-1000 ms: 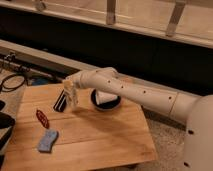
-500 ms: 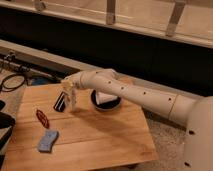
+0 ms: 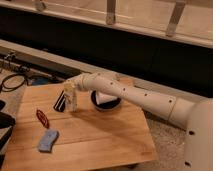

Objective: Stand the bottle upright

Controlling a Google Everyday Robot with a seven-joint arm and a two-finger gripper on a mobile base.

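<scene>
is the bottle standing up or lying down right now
Upright: the bottle stands vertically on the wooden table, cap end up, under the gripper, beside the black bowl.

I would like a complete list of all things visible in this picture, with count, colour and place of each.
bottle: one, pale whitish-beige, about upright at the gripper, left of the bowl
bowl: one, black, table centre, partly behind the arm
ribbed block: one, black, flat, just left of the bottle
small object: one, red, left part of the table
sponge: one, blue, front left
table: one, light wood
cables: black, floor at left
gripper: one, whitish, at the bottle
arm: one, white, reaching from the right
</scene>
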